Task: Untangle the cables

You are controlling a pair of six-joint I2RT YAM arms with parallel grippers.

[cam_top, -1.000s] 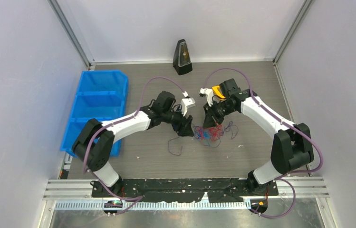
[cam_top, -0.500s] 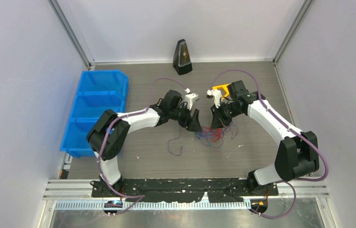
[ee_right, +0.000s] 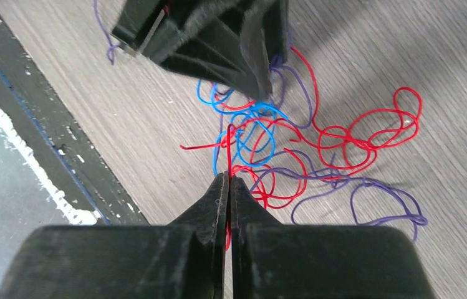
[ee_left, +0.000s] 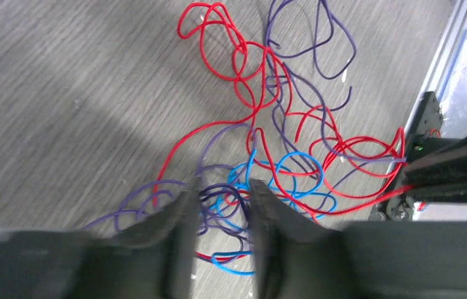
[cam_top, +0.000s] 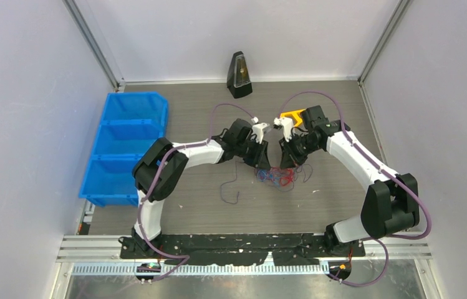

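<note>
Right tool point(ee_right: 229, 177) had its tips pressed together, clamped on a red strand point(ee_right: 229, 146) that ran straight ahead from the tips into the knot. Left tool point(ee_left: 221, 187) was apart, w/ purple & blue loops lying in the gap btwn its fingers but nothing pinched.

Cables point(cam_top: 275, 177) sat in one small red/blue/purple clump on the worktop point(cam_top: 318, 205), directly btwn the two tools and just under their tips, so both arms were abt equally near. From the right tool the clump spread ahead and off to its right, red loops reaching furthest. Left tool hung just beyond the clump, facing back at it. One stray purple strand point(cam_top: 222, 187) trailed out on the left tool's side, nearer that arm.

Judgement: next move prob. turned on drawing the pinched red strand away from the left tool, along the strand's own length, while the left tool closed on the core to hold it.

No brand, label or writing was legible anywhere.
</note>
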